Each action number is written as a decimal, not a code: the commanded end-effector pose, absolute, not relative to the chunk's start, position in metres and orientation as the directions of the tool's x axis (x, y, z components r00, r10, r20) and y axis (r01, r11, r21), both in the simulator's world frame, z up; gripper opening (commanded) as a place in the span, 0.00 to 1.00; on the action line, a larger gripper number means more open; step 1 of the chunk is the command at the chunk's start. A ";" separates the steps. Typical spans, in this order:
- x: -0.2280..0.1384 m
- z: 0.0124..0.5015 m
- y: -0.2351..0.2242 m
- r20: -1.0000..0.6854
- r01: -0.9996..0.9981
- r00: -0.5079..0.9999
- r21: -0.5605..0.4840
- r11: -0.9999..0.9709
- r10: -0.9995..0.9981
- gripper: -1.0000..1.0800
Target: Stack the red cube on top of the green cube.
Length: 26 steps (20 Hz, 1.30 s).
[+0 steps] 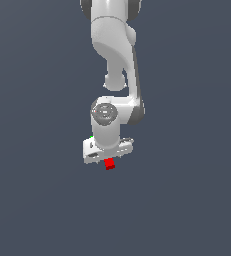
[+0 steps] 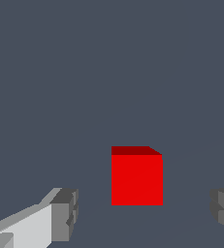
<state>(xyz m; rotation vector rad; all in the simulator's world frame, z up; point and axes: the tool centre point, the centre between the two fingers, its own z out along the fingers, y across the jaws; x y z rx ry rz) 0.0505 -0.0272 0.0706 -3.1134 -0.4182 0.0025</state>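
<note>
Red cube (image 2: 136, 179) is sitting between the claw's (image 2: 145, 215) spread fingers (image 2: 65, 213), untouched; looking rigid and light, flat opposite sides inviting a pinch.

red cube (image 2: 136, 180) between the spread gripper (image 2: 145, 215) fingers, touching neither

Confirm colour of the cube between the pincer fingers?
Bright red cube; wrist view shows it best.
</note>
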 end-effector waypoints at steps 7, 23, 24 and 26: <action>0.051 0.061 -0.027 -0.001 0.266 0.964 0.000 -0.964 0.266 0.96; 0.052 0.020 -0.027 0.000 0.269 0.963 0.000 -0.963 0.269 0.00; 0.052 0.020 -0.027 0.000 0.269 0.963 0.000 -0.963 0.269 0.00; 0.052 0.020 -0.027 0.000 0.269 0.963 0.000 -0.963 0.269 0.00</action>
